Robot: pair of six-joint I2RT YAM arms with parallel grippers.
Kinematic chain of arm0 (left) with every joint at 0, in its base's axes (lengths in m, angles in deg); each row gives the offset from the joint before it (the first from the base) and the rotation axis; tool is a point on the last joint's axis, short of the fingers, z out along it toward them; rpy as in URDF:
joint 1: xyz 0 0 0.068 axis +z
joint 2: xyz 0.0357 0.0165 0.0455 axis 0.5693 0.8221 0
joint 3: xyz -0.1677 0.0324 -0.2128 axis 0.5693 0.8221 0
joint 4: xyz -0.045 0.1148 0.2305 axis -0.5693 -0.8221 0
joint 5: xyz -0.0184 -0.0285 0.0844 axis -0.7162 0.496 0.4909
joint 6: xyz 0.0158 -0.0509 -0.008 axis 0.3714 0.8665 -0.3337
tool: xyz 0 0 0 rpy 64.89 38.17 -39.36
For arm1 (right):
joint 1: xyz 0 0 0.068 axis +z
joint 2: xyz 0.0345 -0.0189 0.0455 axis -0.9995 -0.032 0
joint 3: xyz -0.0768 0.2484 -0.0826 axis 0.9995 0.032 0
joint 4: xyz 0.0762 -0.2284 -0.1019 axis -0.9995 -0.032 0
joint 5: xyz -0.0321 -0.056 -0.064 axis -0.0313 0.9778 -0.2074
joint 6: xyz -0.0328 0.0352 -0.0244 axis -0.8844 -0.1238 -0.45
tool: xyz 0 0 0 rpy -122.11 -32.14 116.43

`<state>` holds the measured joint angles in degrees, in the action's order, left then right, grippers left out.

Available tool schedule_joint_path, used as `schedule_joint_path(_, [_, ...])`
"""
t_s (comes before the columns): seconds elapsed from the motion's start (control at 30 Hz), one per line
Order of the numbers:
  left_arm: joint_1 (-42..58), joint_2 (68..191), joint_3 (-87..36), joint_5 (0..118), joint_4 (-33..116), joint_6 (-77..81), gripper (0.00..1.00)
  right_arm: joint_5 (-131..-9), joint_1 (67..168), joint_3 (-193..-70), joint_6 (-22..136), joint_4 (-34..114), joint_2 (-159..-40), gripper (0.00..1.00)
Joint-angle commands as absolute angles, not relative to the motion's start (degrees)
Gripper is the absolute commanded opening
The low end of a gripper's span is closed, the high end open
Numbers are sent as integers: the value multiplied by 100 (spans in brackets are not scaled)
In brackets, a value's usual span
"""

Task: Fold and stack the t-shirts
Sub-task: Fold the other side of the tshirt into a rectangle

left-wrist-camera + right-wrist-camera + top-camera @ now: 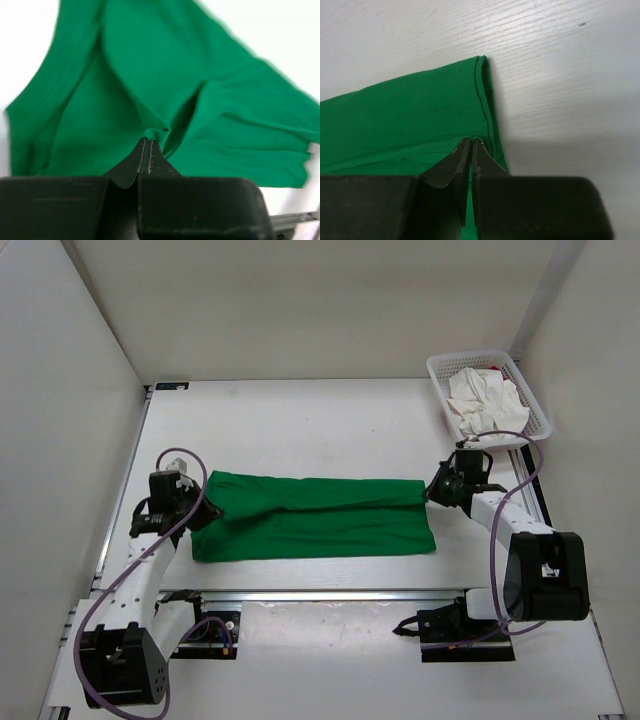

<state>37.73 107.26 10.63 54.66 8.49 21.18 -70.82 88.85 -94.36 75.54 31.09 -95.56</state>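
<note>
A bright green t-shirt (pixel 320 520) lies stretched out across the middle of the table, folded lengthwise into a long band. My left gripper (pixel 205 502) is shut on its left end, where the cloth bunches up between the fingertips (pixel 148 141) in the left wrist view. My right gripper (pixel 430 492) is shut on the green t-shirt's (pixel 410 120) right end near the hemmed edge, jaws (pixel 471 142) pressed together on the fabric. A white t-shirt (pixel 483 400) lies crumpled in the basket, with a bit of red t-shirt (pixel 493 368) showing behind it.
A white mesh basket (pixel 535 405) stands at the back right corner of the table. White walls close in the left, back and right sides. A metal rail (pixel 330 592) runs along the near edge between the arm bases.
</note>
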Motion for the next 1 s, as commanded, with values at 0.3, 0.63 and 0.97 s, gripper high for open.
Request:
schedule_joint_path(0.3, [3549,10213,1493,5561,302,2003,12,-6947,8913,-9098,7540,3402,-9574,2])
schedule_joint_path(0.63, [3576,9975,913,5746,609,2363,23,-6428,9325,-9343,7522,2752,-8634,33])
schedule_joint_path(0.97, [3245,10264,1659,5359,1960,2986,23,-7279,12065,-10080,7926,4006,-9255,0])
